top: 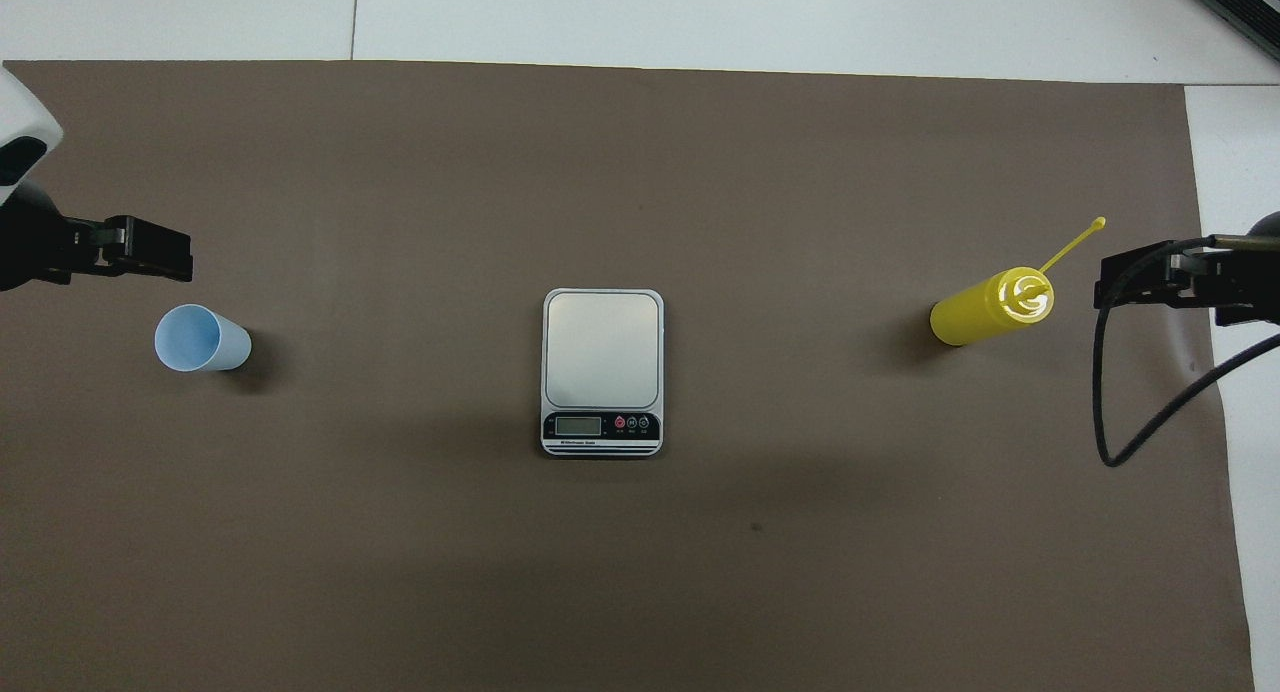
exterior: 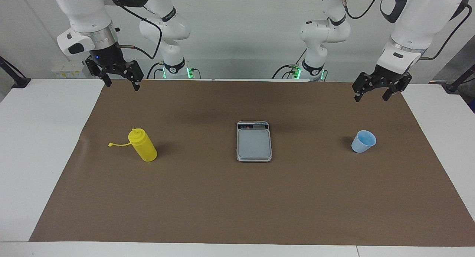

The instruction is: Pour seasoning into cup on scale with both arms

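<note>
The yellow seasoning bottle [exterior: 143,145] [top: 990,307] stands upright on the mat toward the right arm's end, its cap strap sticking out sideways. The silver-grey scale [exterior: 254,142] [top: 602,347] lies flat at the mat's middle, its plate bare and its display strip at the end nearer the robots. Toward the left arm's end stands the light-blue cup [exterior: 363,141] [top: 200,339], upright and empty. My right gripper [exterior: 122,85] [top: 1110,287] hangs open in the air beside the bottle, holding nothing. My left gripper [exterior: 371,98] [top: 170,254] hangs open above the mat by the cup, also empty.
A brown mat [exterior: 237,205] covers most of the white table [exterior: 37,138]. A black cable [top: 1120,442] loops down from the right arm over the mat's edge. Black clamp arms [exterior: 15,78] stand at the table's corners nearest the robots.
</note>
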